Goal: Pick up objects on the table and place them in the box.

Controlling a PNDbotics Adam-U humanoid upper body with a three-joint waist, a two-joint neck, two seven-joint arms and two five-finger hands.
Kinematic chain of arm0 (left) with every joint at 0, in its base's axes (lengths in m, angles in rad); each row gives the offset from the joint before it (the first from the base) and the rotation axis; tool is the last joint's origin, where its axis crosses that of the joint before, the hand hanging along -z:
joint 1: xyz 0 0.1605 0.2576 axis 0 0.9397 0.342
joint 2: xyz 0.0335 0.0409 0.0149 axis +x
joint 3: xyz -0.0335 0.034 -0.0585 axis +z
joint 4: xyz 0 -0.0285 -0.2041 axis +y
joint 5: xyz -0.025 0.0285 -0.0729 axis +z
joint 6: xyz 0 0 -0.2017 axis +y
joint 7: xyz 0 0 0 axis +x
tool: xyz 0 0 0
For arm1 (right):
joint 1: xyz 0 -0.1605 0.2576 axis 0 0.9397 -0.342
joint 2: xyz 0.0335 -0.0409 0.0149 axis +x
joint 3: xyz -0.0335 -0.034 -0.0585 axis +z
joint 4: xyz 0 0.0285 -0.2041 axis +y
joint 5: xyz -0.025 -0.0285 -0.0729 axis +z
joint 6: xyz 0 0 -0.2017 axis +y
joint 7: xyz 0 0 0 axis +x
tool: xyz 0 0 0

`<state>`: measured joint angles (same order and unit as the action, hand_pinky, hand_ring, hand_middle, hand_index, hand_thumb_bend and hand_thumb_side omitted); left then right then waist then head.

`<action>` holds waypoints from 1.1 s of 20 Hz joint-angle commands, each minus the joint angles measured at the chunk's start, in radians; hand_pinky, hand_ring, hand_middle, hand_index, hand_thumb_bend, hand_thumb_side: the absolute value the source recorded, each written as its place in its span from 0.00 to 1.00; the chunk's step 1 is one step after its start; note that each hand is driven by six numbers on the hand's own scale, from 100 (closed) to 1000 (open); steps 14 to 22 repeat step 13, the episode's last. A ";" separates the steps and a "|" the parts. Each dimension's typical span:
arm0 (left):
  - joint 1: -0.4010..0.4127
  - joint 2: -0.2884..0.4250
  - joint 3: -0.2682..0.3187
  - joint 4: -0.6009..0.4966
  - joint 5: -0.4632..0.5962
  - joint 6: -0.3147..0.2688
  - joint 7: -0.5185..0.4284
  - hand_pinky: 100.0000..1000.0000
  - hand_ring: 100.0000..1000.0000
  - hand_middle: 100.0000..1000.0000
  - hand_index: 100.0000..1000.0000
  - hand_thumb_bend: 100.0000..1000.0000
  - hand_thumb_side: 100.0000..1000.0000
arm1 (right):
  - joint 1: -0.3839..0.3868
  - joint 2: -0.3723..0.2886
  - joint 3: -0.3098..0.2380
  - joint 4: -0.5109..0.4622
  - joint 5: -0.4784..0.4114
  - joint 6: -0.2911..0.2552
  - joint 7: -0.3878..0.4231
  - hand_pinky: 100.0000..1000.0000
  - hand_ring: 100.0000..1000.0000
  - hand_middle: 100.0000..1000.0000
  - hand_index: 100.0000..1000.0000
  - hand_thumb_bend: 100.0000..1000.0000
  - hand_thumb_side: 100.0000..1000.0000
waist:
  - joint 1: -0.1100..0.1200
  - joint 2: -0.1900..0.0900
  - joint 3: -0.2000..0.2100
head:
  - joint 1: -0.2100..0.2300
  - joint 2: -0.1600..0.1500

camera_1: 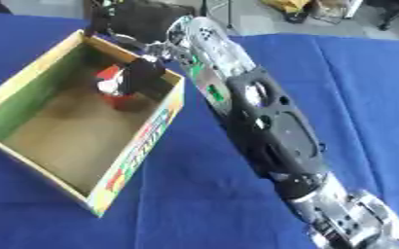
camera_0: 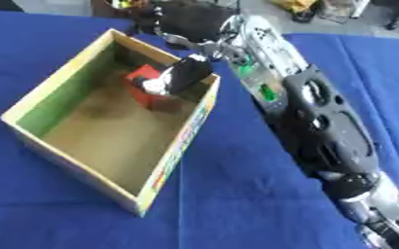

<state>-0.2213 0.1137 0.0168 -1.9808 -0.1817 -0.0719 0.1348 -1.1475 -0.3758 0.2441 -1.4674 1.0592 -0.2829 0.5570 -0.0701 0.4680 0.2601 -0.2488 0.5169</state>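
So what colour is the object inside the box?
Red; clearest in the left eye view.

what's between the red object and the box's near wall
Only bare brown box floor: nothing else lies between the red object and the near wall, clearest in the left eye view.

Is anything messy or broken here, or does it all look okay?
Nothing looks broken or spilled. The box sits flat on the blue table, though askew in the view. The right hand reaches into it, fingers open over a red object on the box floor.
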 commanded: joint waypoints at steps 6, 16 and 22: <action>0.002 0.007 0.004 -0.019 -0.002 0.000 0.000 0.26 0.57 0.64 0.73 0.00 0.83 | 0.018 -0.052 -0.037 -0.144 -0.077 0.056 -0.020 0.83 0.85 0.80 0.89 0.00 0.76 | 0.013 -0.037 -0.010 | 0.009 0.001; 0.010 0.009 0.014 -0.019 -0.006 0.001 0.013 0.26 0.57 0.64 0.73 0.00 0.83 | 0.115 -0.143 -0.119 -0.315 -0.183 0.158 -0.120 0.74 0.67 0.56 0.79 0.00 0.50 | 0.021 -0.048 -0.036 | 0.077 0.019; 0.010 0.009 0.014 -0.019 -0.006 0.001 0.013 0.26 0.57 0.64 0.73 0.00 0.83 | 0.115 -0.143 -0.119 -0.315 -0.183 0.158 -0.120 0.74 0.67 0.56 0.79 0.00 0.50 | 0.021 -0.048 -0.036 | 0.077 0.019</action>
